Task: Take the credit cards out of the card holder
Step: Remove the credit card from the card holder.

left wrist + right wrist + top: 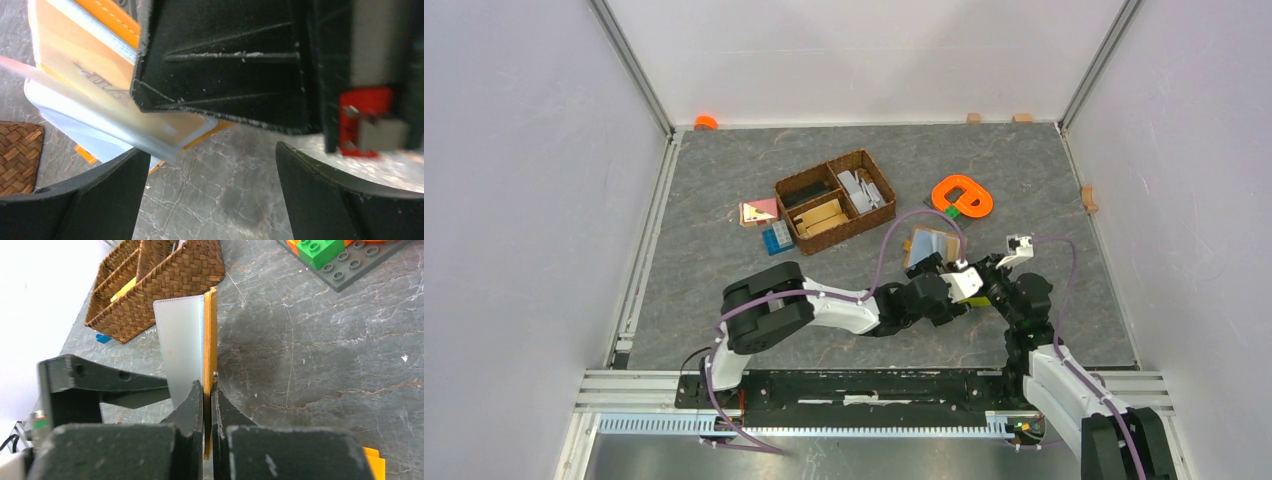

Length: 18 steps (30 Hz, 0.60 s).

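Pinching the mustard-orange card holder (210, 325) by one edge, the right gripper (207, 390) is clamped tight, holding it upright just right of the table's (714, 170) middle, seemingly so the wide-open, empty left gripper (212, 187) can reach inside.

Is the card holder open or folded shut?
Open: the card holder shows its light blue and tan inner panels; the right tool pinches its orange edge.

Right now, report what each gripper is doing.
Left gripper: open, gripping nothing.
Right gripper: shut on the card holder, held on edge.
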Each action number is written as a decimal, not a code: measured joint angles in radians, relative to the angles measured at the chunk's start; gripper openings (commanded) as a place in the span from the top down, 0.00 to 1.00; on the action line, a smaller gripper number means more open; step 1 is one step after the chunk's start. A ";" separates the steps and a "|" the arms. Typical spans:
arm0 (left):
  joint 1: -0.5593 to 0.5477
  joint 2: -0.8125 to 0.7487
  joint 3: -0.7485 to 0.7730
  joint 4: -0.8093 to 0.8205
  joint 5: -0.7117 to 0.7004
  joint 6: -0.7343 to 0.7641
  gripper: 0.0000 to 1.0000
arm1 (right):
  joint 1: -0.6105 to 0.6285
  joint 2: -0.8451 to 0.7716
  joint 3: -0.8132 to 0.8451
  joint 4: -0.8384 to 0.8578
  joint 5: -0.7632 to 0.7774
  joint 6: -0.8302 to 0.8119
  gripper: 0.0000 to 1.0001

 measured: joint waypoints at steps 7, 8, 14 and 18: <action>0.013 0.085 0.070 -0.044 -0.061 0.065 0.00 | -0.008 0.064 0.000 -0.014 0.036 0.000 1.00; 0.020 0.085 0.078 -0.058 -0.042 0.062 0.00 | -0.008 0.069 0.000 -0.014 0.038 0.000 1.00; 0.057 0.086 0.116 -0.111 0.075 0.045 0.00 | -0.008 0.076 0.000 -0.003 0.050 0.004 1.00; 0.071 0.084 0.082 -0.060 0.150 0.028 0.00 | -0.007 0.076 0.000 -0.001 0.047 0.000 1.00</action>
